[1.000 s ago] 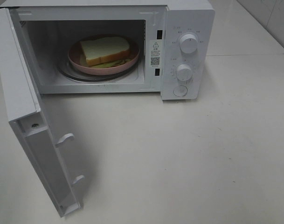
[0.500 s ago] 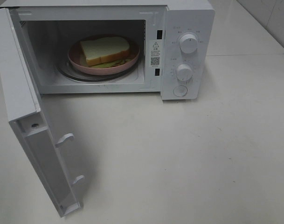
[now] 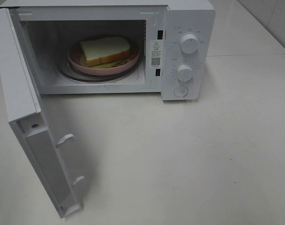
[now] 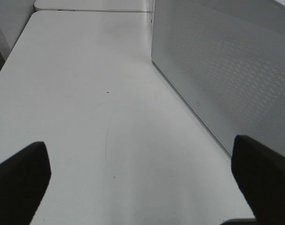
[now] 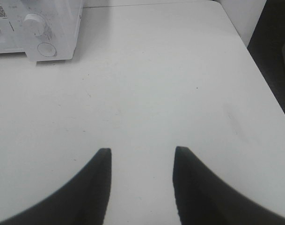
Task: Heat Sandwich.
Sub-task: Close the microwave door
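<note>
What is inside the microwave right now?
With the door open, the microwave holds a sandwich lying on a pink plate, which sits on the dark glass turntable. The bread covers the plate's middle and most of the filling, so those cannot be seen.

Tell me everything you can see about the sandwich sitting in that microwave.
The sandwich is a roughly square stack of pale cream bread. A tan crust runs along its near edge, where a strip of orange-yellow filling shows. It looks soft and whole. It lies flat, slightly skewed, on a round pink plate larger than itself, inside the white microwave, whose door stands open. Only the plate touches it.
</note>
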### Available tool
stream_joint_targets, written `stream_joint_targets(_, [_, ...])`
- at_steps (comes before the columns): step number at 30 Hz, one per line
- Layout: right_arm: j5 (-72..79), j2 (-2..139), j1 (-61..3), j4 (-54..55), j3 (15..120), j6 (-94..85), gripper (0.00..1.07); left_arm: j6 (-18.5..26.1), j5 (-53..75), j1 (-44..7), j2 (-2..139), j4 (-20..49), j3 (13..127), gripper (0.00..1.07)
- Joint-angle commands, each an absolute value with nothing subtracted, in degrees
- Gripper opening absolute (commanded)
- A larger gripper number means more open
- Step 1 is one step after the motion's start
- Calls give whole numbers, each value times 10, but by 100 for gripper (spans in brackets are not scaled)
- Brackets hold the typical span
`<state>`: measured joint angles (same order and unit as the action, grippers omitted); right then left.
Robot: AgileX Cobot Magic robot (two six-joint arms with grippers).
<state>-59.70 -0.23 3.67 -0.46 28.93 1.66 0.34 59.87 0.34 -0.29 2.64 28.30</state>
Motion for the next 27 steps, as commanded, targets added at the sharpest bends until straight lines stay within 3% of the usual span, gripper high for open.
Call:
stream_joint_targets(1, [-595, -17, 39, -5, 288, 18, 43, 0, 594, 4, -13, 26, 282, 98])
stream_joint_targets(10, [-595, -17, 39, -5, 288, 18, 43, 4, 592, 4, -11, 26, 283, 98])
stream_joint_targets(14, [-595, -17, 39, -5, 288, 18, 43, 41, 567, 4, 13, 21, 297, 98])
stream_joint_targets(19, [-595, -17, 39, -5, 288, 18, 43, 53, 502, 4, 44, 0, 294, 96])
stream_joint_targets(25, [-595, -17, 39, -5, 288, 18, 43, 52, 382, 3, 76, -5, 252, 83])
stream_joint_targets(27, [-595, -17, 39, -5, 288, 18, 43, 52, 305, 3, 90, -5, 221, 73])
